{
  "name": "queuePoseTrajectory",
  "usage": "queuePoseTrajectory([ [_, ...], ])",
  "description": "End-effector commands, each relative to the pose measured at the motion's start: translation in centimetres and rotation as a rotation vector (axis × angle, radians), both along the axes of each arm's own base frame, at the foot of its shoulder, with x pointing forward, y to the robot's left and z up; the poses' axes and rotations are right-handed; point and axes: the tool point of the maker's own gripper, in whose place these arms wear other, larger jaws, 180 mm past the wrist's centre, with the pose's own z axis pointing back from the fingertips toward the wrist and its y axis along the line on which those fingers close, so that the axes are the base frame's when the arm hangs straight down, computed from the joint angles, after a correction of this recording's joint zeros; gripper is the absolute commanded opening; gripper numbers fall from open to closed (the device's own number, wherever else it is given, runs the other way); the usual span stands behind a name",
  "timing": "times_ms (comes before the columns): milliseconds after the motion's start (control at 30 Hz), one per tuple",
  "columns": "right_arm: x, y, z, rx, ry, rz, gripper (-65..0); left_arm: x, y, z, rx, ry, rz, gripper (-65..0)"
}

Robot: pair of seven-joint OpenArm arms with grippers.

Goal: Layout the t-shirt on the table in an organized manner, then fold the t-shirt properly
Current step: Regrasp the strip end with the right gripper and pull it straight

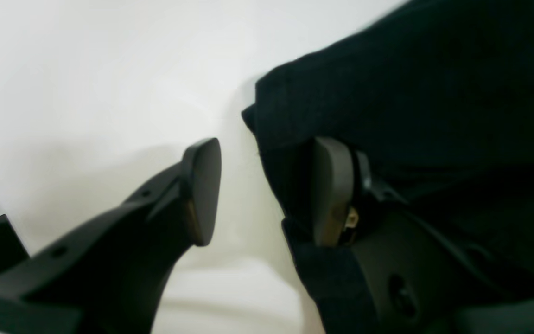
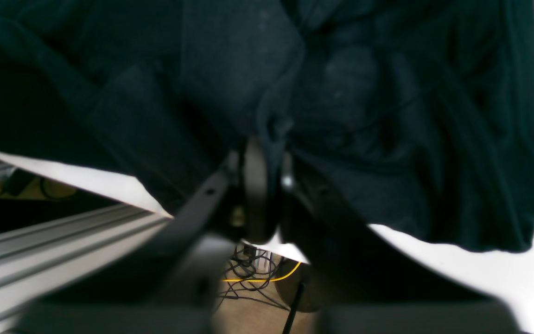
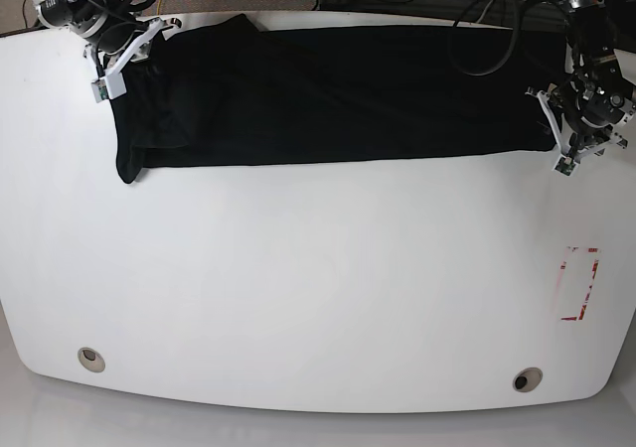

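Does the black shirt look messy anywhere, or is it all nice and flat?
Mostly flat, but one end of the t-shirt is messy. Near the right end effector the cloth is bunched and wrinkled, with a flap hanging lower than the straight bottom edge. It also lies right at the table's far edge.

tangled black and yellow cables [image 2: 253,273] on a tan floor [image 2: 248,315], beside pale aluminium rails [image 2: 63,250]

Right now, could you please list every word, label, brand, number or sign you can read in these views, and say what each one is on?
None: no readable text appears in any view.
The red-outlined rectangle mark on the table is only an outline; no letters can be made out.
The black t-shirt shows no print or tag.
Both wrist views are too blurred for any small lettering on the grippers.
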Motion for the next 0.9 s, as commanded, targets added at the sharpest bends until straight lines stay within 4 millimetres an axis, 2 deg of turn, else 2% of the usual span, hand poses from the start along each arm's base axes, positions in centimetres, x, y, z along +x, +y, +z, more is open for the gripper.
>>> queuePoseTrajectory([
  [0, 0.3, -0.1, 0.8, -0.005, -0.033, 0.006, -43.1, 0.8, 0.6, 1.0, 0.019, -0.034, -0.001, -36.3],
  [67, 0.0, -0.1, 0.7, -0.005, -0.023, 0.006, -38.5, 0.8, 0.6, 1.0, 0.019, -0.034, -0.001, -36.3],
  [167, -0.2, -0.1, 0.7, -0.005, -0.019, 0.007, -35.5, 0.8, 0.5, 1.0, 0.018, -0.035, -0.001, -36.3],
  [367, 0.2, -0.1, 0.9, -0.004, -0.036, 0.004, -33.8, 0.8, 0.5, 1.0, 0.016, -0.035, 0.000, -36.3],
  [500, 2.0, -0.8, 1.9, -0.017, -0.091, -0.012, -33.8, 0.8, 0.5, 1.0, 0.016, -0.035, 0.000, -36.3],
  [700, 5.6, -2.8, 4.3, -0.065, -0.203, -0.035, -33.8, 0.7, 0.5, 0.9, 0.016, -0.033, 0.000, -36.3],
  [867, 8.8, -2.7, 6.4, -0.087, -0.290, 0.011, -33.8, 0.4, 0.6, 0.3, 0.006, -0.015, 0.008, -36.3],
])
